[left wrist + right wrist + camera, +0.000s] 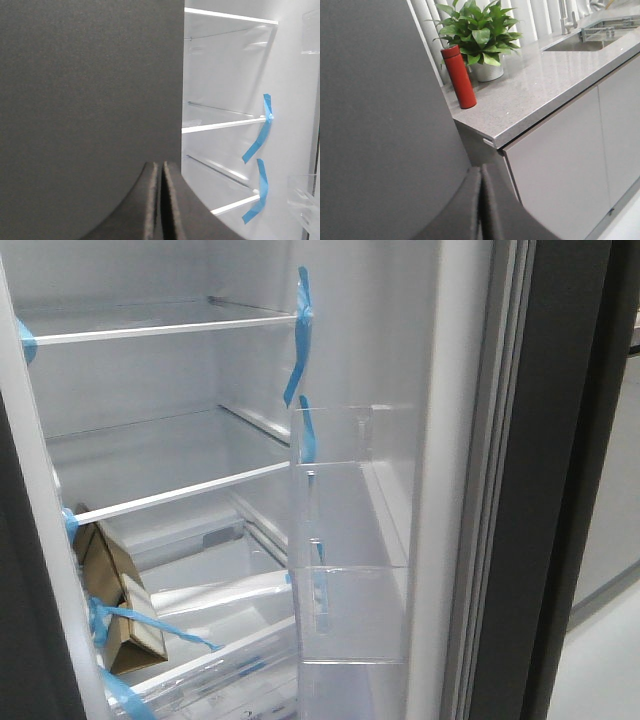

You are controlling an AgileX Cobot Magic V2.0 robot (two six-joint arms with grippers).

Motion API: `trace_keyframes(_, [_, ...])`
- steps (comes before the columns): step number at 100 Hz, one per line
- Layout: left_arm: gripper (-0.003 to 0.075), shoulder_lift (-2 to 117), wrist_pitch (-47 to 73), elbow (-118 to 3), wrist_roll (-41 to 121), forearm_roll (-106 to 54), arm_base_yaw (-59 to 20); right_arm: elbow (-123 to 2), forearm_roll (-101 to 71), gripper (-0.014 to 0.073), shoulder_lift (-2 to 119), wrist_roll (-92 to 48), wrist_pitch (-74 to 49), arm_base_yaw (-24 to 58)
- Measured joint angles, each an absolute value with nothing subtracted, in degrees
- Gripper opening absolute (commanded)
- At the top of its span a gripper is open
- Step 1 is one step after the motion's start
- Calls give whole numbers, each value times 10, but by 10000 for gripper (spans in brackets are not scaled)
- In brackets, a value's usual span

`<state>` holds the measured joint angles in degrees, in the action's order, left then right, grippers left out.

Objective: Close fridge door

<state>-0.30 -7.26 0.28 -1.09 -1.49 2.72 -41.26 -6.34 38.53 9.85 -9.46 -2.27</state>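
Observation:
The fridge door (pixel 452 440) stands open at the right of the front view. Its white inner side faces me, with clear shelf bins (pixel 345 560), a grey seal and a dark outer edge (pixel 560 440). Neither gripper shows in the front view. In the right wrist view my right gripper (pixel 481 175) is shut and empty, close against the door's matte dark-grey outer face (pixel 380 125). In the left wrist view my left gripper (pixel 162 172) is shut and empty, close to a dark-grey panel (pixel 85 100) at the left edge of the open fridge interior (pixel 225 75).
Inside the fridge are glass shelves (pixel 180 495), blue tape strips (pixel 300 330) and a cardboard box (pixel 115 600). Beside the door, a grey counter (pixel 545 90) carries a red bottle (pixel 459 77), a potted plant (pixel 480 35) and a sink (pixel 590 42). Pale cabinet doors (pixel 570 165) stand below.

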Motion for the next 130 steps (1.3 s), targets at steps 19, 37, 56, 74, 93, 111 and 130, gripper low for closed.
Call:
trace_keyframes(19, [-20, -3, -73, 3, -11, -15, 27, -416, -153, -46, 406, 88, -95, -23])
trace_keyframes(37, [-20, -3, -73, 3, -11, -15, 27, -416, -362, -46, 427, -18, -78, -23])
trace_keyframes(56, [-20, -3, -73, 3, -11, -15, 27, -416, -587, -46, 463, -119, -10, -23])
trace_keyframes(74, [-20, -3, -73, 3, -11, -15, 27, -416, -743, -46, 509, -129, 13, -23])
trace_keyframes(93, [-20, -3, -73, 3, -11, -15, 27, -416, -847, -46, 548, -110, -27, -23])
trace_keyframes(111, [-20, -3, -73, 3, -11, -15, 27, -420, -855, -46, 576, -87, -92, -23])
trace_keyframes(130, [-20, -3, -73, 3, -11, -15, 27, -453, -855, -46, 609, -83, -155, -23])
